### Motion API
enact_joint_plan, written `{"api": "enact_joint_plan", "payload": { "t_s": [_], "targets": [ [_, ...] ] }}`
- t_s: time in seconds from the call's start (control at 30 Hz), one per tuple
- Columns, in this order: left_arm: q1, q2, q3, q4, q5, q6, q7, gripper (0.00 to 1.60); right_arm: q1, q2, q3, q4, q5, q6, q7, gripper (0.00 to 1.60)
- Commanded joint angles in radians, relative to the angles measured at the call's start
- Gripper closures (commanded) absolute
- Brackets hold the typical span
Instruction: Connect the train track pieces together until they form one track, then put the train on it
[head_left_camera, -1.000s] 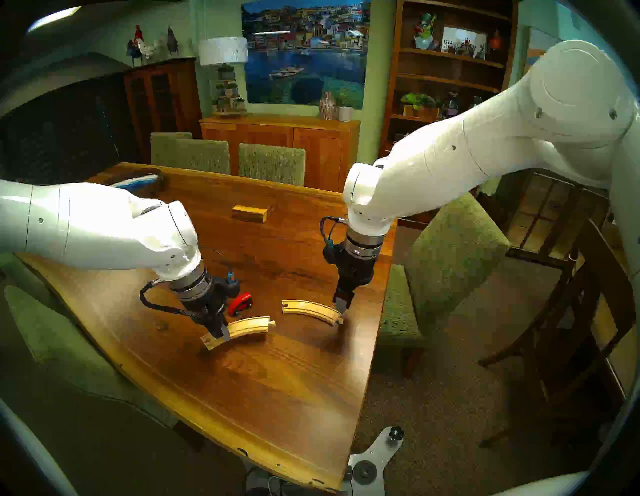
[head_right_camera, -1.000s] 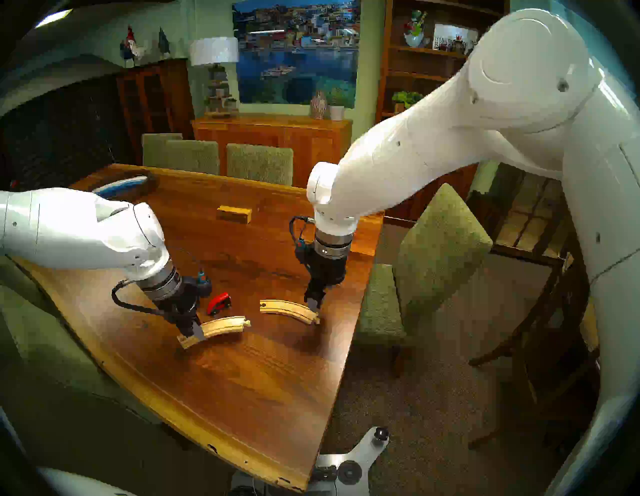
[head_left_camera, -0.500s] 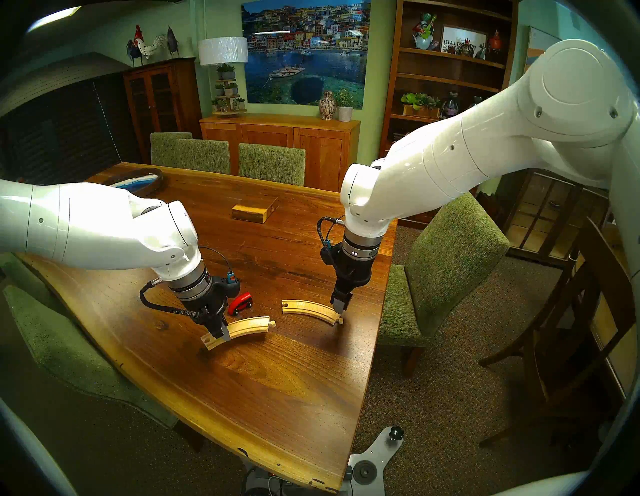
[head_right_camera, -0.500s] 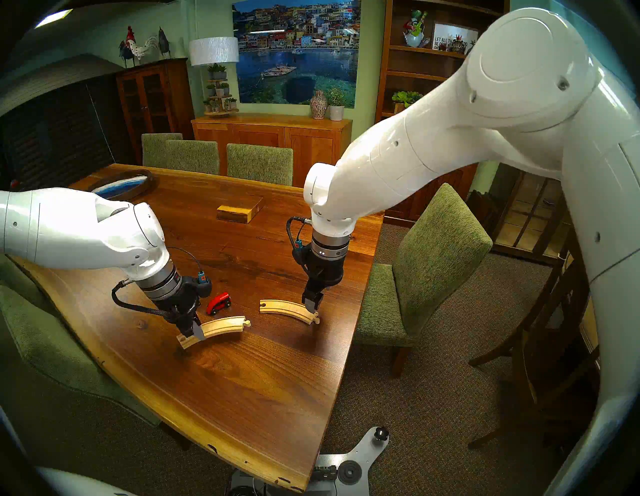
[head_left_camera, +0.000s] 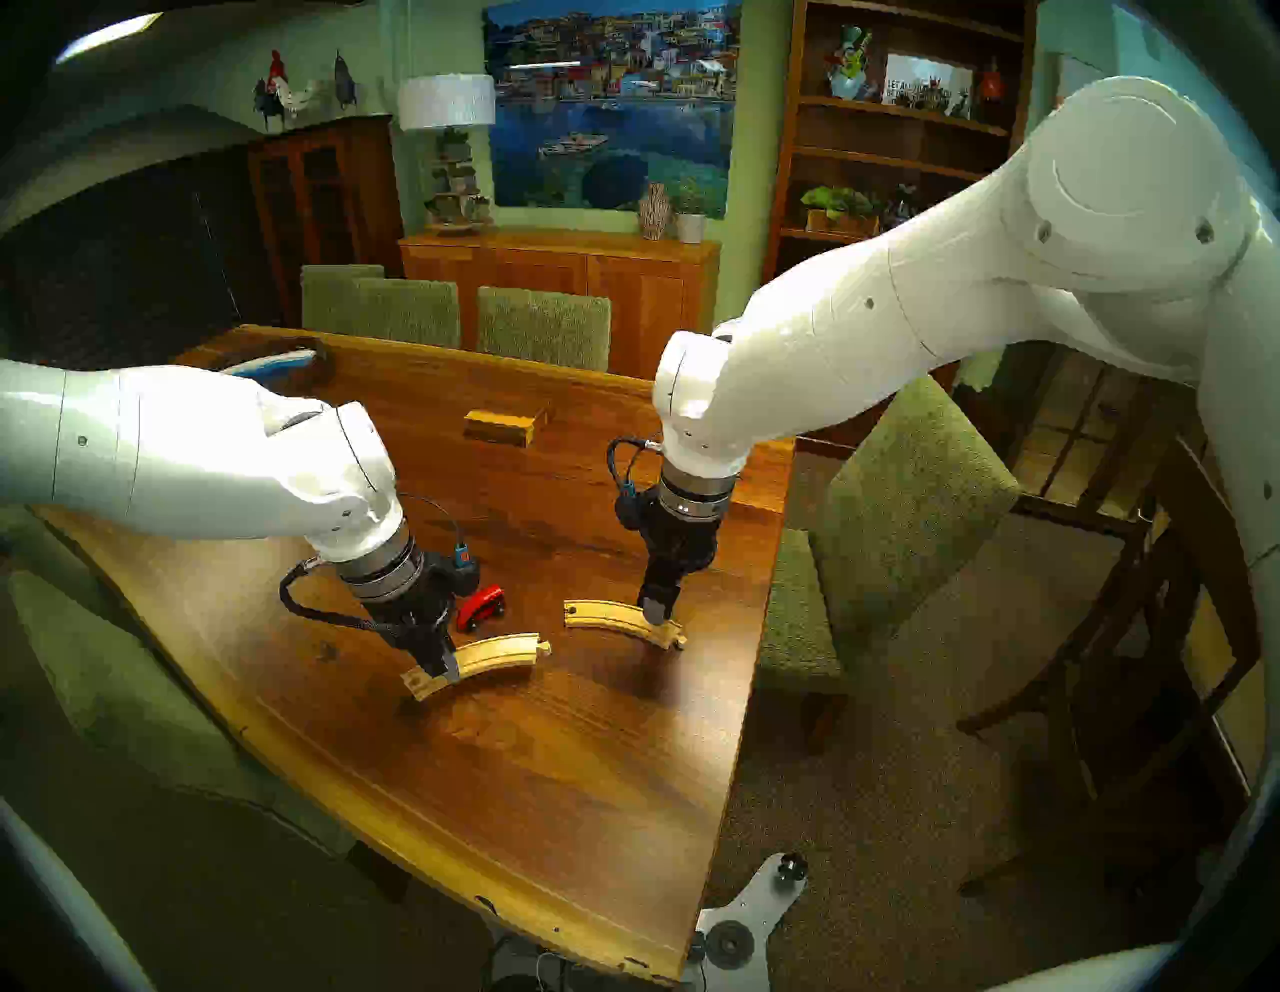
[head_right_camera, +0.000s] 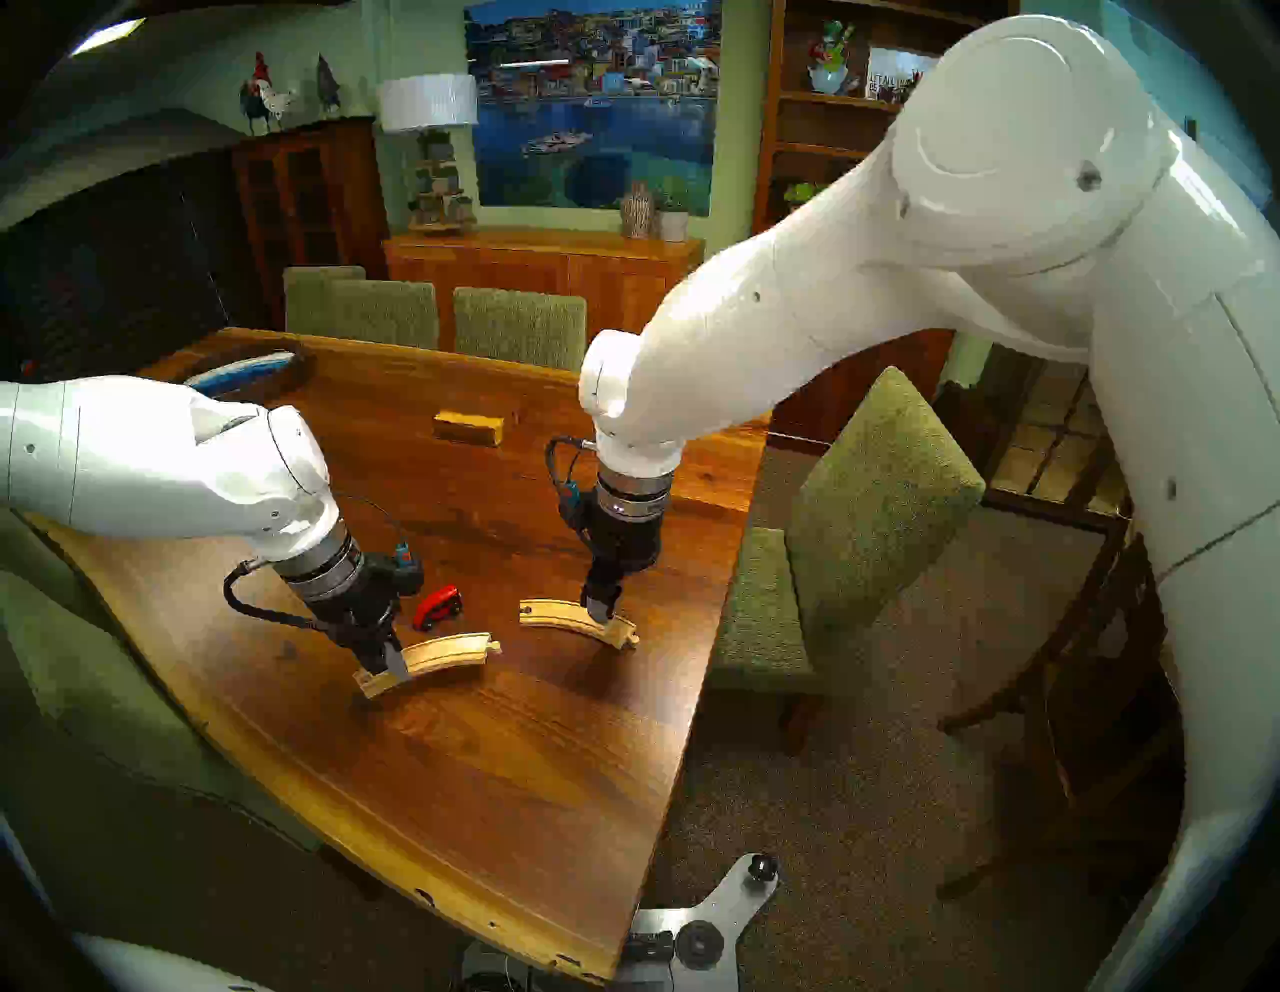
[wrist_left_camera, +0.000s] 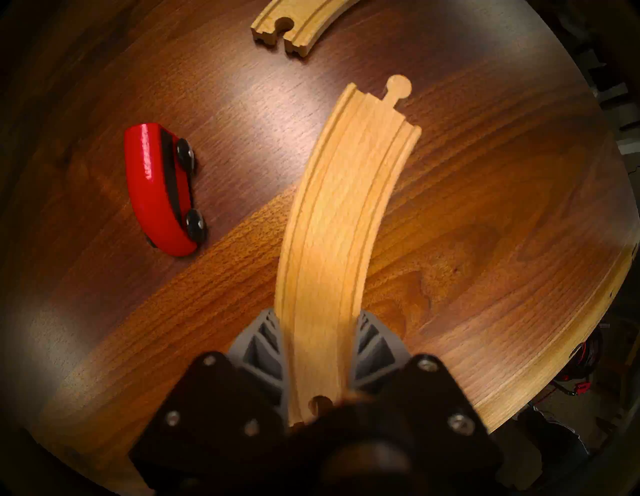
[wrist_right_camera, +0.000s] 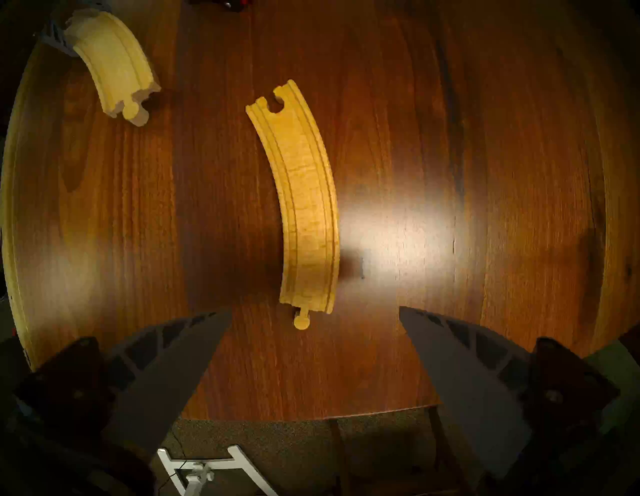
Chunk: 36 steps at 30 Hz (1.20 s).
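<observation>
Two curved pale-wood track pieces lie apart on the table. My left gripper (head_left_camera: 443, 668) (wrist_left_camera: 318, 327) is shut on the left piece (head_left_camera: 495, 654) (wrist_left_camera: 339, 214) near its hole end, and the peg end points toward the other piece. The right piece (head_left_camera: 606, 615) (wrist_right_camera: 306, 207) lies flat, its hole end facing the left piece's peg. My right gripper (head_left_camera: 658, 611) (wrist_right_camera: 311, 317) hangs open just above the right piece's peg end, holding nothing. The red train (head_left_camera: 481, 606) (wrist_left_camera: 157, 187) sits on the table just behind the left piece.
A rectangular wooden block (head_left_camera: 502, 426) lies farther back on the table. A dark round tray (head_left_camera: 277, 364) is at the far left corner. The table's right edge (head_left_camera: 751, 686) runs close to the right piece, with a green chair (head_left_camera: 907, 512) beyond it.
My right arm has swung to the left, bringing its open gripper from beside the peg tip to over the right piece. The left arm, its piece and the train have not moved.
</observation>
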Motion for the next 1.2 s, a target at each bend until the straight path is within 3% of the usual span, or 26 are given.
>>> {"api": "enact_joint_plan", "payload": {
  "t_s": [0.0, 0.47, 0.77, 1.17],
  "targets": [
    [-0.028, 0.000, -0.017, 0.000, -0.001, 0.002, 0.003, 1.60, -0.027, -0.036, 0.000, 0.078, 0.008, 0.030, -0.009, 0.00],
    [-0.028, 0.000, -0.017, 0.000, -0.001, 0.002, 0.003, 1.60, -0.140, -0.081, -0.019, 0.260, -0.018, 0.073, 0.106, 0.00],
    [-0.028, 0.000, -0.017, 0.000, -0.001, 0.002, 0.003, 1.60, -0.191, -0.087, -0.034, 0.327, -0.041, 0.062, 0.179, 0.00],
    [-0.028, 0.000, -0.017, 0.000, -0.001, 0.003, 0.003, 1.60, -0.249, -0.109, -0.052, 0.396, -0.065, 0.058, 0.211, 0.00]
  ]
}}
